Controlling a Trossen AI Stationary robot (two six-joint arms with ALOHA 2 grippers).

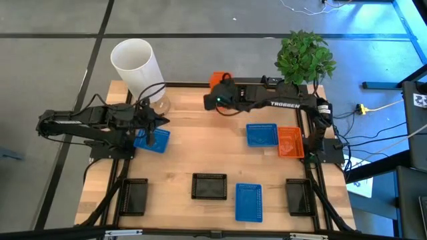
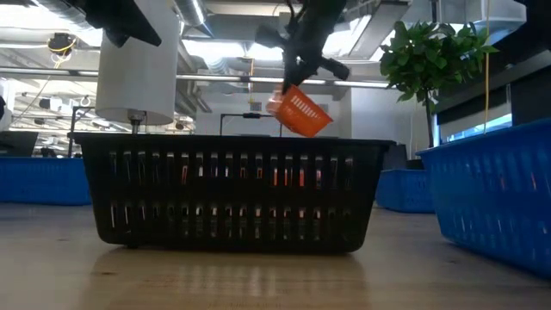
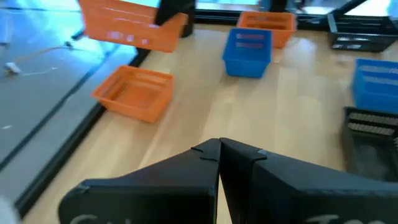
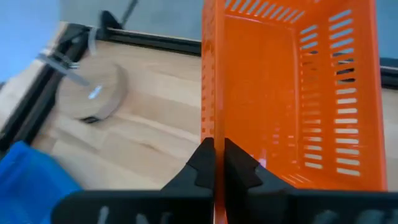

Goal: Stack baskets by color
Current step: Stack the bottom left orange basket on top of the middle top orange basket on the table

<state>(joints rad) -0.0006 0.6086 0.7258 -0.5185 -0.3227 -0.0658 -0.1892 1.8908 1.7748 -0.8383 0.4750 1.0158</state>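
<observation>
My right gripper (image 1: 223, 90) is shut on an orange basket (image 2: 299, 112) that hangs high over the table's far edge. A second orange basket (image 3: 134, 93) rests on the table below it, by the far edge. My left gripper (image 3: 219, 155) is shut with nothing in it, raised above a blue basket (image 1: 152, 139) at the left. Another blue basket (image 1: 261, 135) and an orange one (image 1: 289, 143) sit side by side at the right. Along the near side stand black baskets (image 1: 135, 195), (image 1: 209, 186), (image 1: 299, 197) and a blue one (image 1: 249, 201). My right gripper pinches one side wall of the orange basket at its rim (image 4: 208, 127), one finger (image 4: 239, 165) on the inner face and the other on the outer. The fingers slant downward at the wall. The basket is lifted clear and hangs tilted below the gripper (image 2: 301, 73).
A tall white cylinder (image 1: 137, 67) stands at the far left corner and a potted green plant (image 1: 305, 57) at the far right. A round wooden disc (image 4: 93, 93) lies near the cylinder. Bare wood shows in the table's middle.
</observation>
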